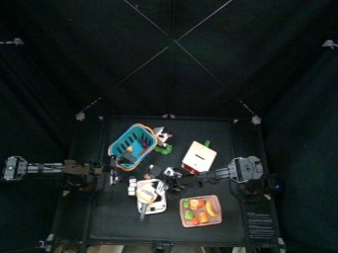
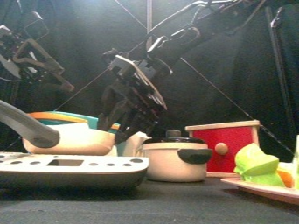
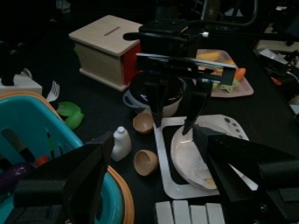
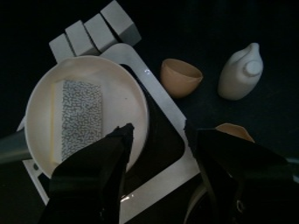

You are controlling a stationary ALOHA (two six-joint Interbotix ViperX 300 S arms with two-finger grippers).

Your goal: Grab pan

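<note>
White board with keys (image 2: 70, 171): left of the table's middle, nearest the front camera.

Pan (image 4: 82, 114): small, round, whitish, with a speckled patch in its centre. It rests on the board, and its grey handle (image 2: 26, 122) juts up to the front left.

Right gripper (image 4: 163, 133): reaches across the middle and hangs just over the pan's rim. Its jaws are spread wide and grip nothing, one above the bowl and one outside it; contact with the pan cannot be told.

Left gripper (image 3: 163, 188): rests at the left beside the basket, with its jaws wide apart and nothing between them.

Teal basket (image 1: 132, 143): behind the pan on the left.

Two tan cups (image 4: 181, 77) and a white bottle (image 4: 243, 70): just beside the board.

White pot with black lid (image 2: 176, 157): at the centre, near the board.

Red box with pale top (image 2: 228, 144): to the right of the pot.

Tray of orange and green pieces (image 1: 201, 210): at the front right.
</note>
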